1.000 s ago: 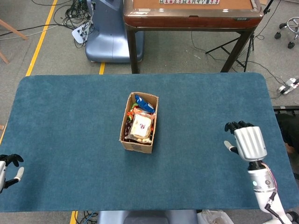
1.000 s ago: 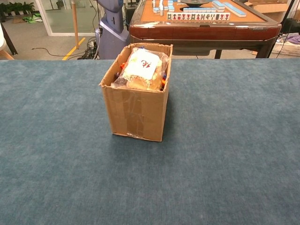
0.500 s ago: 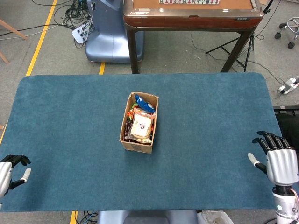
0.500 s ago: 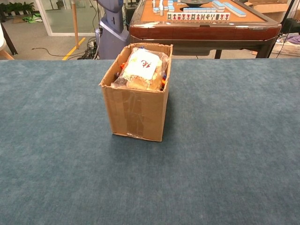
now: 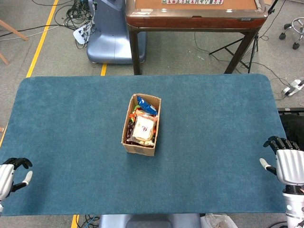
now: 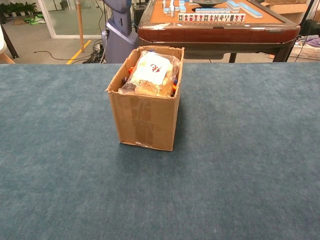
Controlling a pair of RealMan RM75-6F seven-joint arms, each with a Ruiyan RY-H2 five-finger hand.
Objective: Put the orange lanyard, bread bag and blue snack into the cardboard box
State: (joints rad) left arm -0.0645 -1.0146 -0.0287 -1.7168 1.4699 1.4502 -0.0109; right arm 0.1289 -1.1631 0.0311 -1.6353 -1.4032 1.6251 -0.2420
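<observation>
A blue felt-like table top (image 5: 71,128) fills most of both views. Behind it, at the top centre, stands a dark wooden game table (image 5: 194,14) with rows of small tiles (image 6: 210,16) along its edge. A grey-blue machine base (image 5: 107,40) sits on the floor at the upper left, with tangled black cables (image 5: 71,16) beside it. A yellow floor line (image 5: 42,35) runs diagonally at the far left. A white power strip (image 5: 293,87) lies at the right edge.

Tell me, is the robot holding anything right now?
No. The left robot hand and right robot hand hold nothing, fingers apart, at the table's edges.
</observation>
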